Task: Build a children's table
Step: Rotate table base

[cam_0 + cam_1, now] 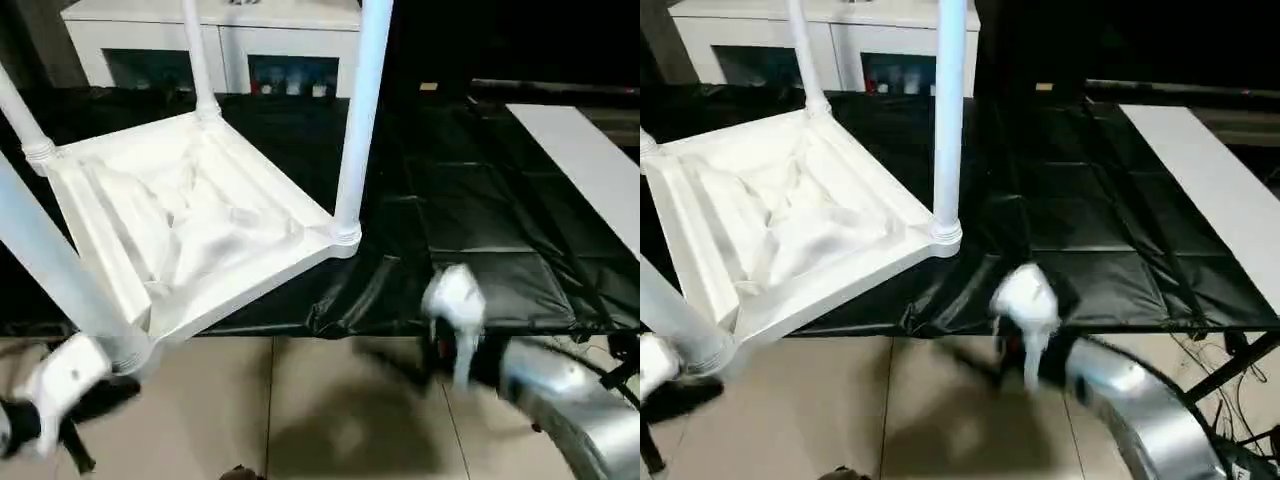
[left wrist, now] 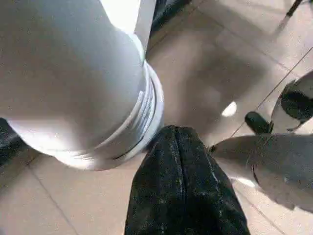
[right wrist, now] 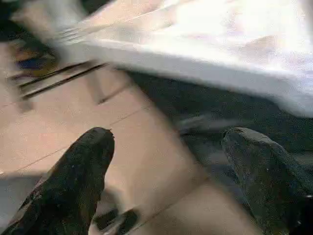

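black-draped table (image 1: 480, 230) | tiled floor (image 1: 330, 400) | left jaws closed | right jaws apart, empty

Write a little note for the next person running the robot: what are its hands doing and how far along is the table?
Left gripper: shut, holding nothing, its tip beside the base of the nearest leg.
Right gripper: open and empty, hanging over the floor in front of the work table.
The tabletop lies upside down on the black cover, one corner sticking out past the edge. All four legs stand in its corner sockets, including the front right leg.
Done: legs fitted.
Left: probably check that each leg is tight, then turn the table onto its feet.
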You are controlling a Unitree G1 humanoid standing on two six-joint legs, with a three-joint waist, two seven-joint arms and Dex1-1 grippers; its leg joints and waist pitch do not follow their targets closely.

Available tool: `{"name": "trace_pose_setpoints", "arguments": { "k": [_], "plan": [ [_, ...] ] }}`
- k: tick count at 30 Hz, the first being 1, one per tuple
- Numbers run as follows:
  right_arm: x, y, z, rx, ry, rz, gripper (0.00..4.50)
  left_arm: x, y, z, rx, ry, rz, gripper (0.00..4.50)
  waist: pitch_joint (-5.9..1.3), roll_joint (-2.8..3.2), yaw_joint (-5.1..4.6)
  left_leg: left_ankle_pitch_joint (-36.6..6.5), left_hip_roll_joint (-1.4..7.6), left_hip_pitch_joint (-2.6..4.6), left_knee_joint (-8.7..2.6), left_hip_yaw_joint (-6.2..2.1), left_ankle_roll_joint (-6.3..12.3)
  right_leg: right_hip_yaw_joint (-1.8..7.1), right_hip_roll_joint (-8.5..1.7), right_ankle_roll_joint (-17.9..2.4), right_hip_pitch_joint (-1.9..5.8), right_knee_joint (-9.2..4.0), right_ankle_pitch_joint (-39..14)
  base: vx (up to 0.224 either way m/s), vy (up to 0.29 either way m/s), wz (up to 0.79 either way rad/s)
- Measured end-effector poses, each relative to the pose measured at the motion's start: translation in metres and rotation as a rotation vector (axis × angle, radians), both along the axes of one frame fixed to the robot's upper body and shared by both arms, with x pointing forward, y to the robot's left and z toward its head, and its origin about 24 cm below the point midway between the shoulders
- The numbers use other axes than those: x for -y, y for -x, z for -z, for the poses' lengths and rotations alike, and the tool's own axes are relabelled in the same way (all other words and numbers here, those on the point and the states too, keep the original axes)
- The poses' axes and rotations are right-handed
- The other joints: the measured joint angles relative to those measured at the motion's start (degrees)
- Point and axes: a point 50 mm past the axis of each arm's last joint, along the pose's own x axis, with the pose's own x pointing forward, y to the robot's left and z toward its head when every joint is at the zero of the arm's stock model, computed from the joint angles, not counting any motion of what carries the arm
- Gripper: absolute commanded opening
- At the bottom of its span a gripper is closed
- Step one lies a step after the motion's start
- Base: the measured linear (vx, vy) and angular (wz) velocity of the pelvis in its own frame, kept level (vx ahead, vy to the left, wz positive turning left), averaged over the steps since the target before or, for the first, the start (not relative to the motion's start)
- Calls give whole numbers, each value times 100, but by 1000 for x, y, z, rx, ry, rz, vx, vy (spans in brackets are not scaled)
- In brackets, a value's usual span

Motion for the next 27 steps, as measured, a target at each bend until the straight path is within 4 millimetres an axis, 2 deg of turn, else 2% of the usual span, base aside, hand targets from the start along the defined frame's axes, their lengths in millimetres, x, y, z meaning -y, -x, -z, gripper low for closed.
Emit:
{"name": "trace_pose_setpoints", "arguments": {
  "k": [8, 13, 16, 21, 24, 27],
  "plan": [
    [3, 2, 1, -22, 13, -30, 400, -4, -10, -1, 27, -24, 28, 6, -9, -33, 6, 0, 1, 58, -4, 17, 0, 17, 0, 1, 15, 1, 1, 0, 0, 0],
    [2, 1, 0, -20, 15, -34, 400, -19, -31, -3, 90, -100, 6, 6, -4, -68, 21, -1, 1, 89, -4, 15, 0, 18, -1, 3, 34, 0, 0, 0, 0, 0],
    [2, 1, 0, -18, 18, -36, 400, -17, -39, -13, 126, -99, 30, 6, -11, -90, 5, -1, 0, 97, 3, 11, 1, 18, -3, 2, 33, -15, 0, 0, 0, 0],
    [1, -3, 1, 23, 32, 17, 400, -10, -55, -32, 252, -110, 57, 6, -3, -72, -10, -2, -1, 110, 3, 3, 4, 18, -4, 1, 26, -60, 1, 0, 0, 0],
    [1, -5, 3, 34, 39, 44, 400, -8, -60, -32, 318, -100, 28, 6, 1, -66, -5, -2, -1, 107, 3, 1, 4, 17, -3, -2, 18, -72, 3, 0, 0, 0],
    [2, -7, 1, 48, 41, 53, 400, -7, -58, -42, 351, -27, -12, 6, 1, -67, -8, -2, -1, 110, 6, 1, 4, 18, -4, -23, 8, -77, 15, 0, 0, 0]
  ]
}}
